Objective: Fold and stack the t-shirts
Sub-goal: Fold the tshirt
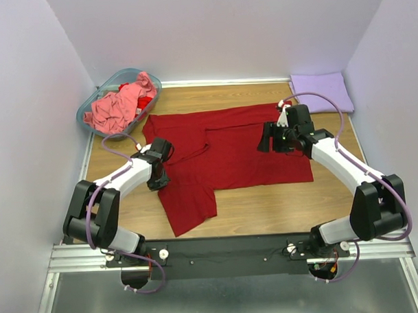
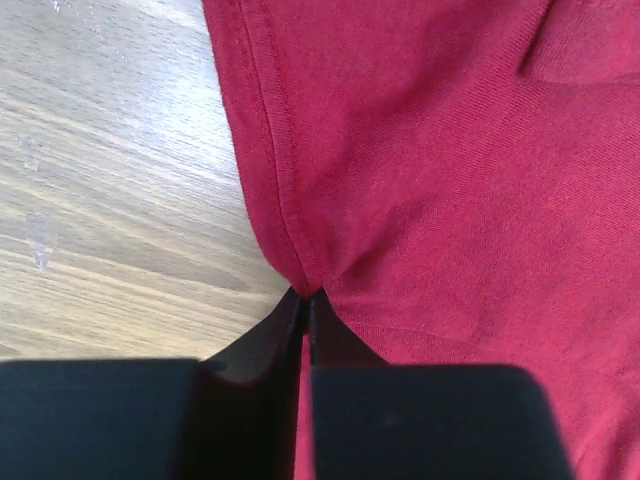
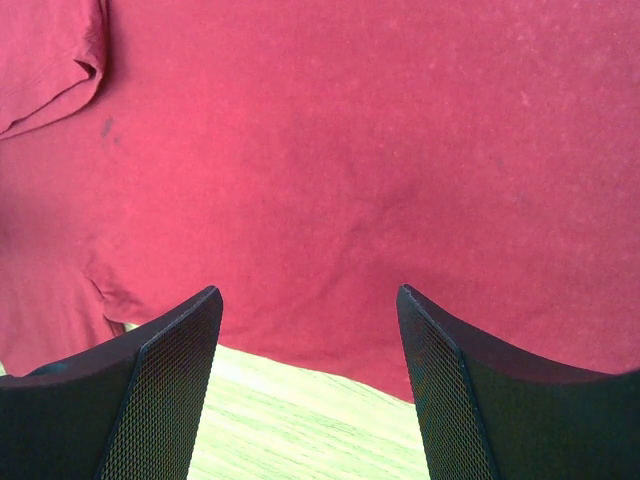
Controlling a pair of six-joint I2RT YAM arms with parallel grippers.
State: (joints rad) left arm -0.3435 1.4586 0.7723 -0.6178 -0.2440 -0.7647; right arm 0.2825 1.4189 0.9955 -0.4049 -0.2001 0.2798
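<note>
A dark red t-shirt [image 1: 229, 152] lies spread flat on the wooden table, one part reaching toward the near edge. My left gripper [image 1: 157, 180] sits at the shirt's left side. In the left wrist view the left gripper [image 2: 307, 296] is shut on the seamed edge of the dark red t-shirt [image 2: 440, 180], with cloth pinched between the fingers. My right gripper [image 1: 270, 137] hovers over the shirt's right half. In the right wrist view the right gripper [image 3: 310, 300] is open, with only the dark red t-shirt [image 3: 350, 150] and bare wood between its fingers. A lavender t-shirt [image 1: 321, 92] lies folded at the back right. A salmon-pink t-shirt [image 1: 118, 108] is bunched in the basket.
The teal plastic basket [image 1: 96, 100] stands at the back left corner against the wall. White walls close the table on three sides. Bare wood [image 1: 265, 202] shows in front of the red shirt.
</note>
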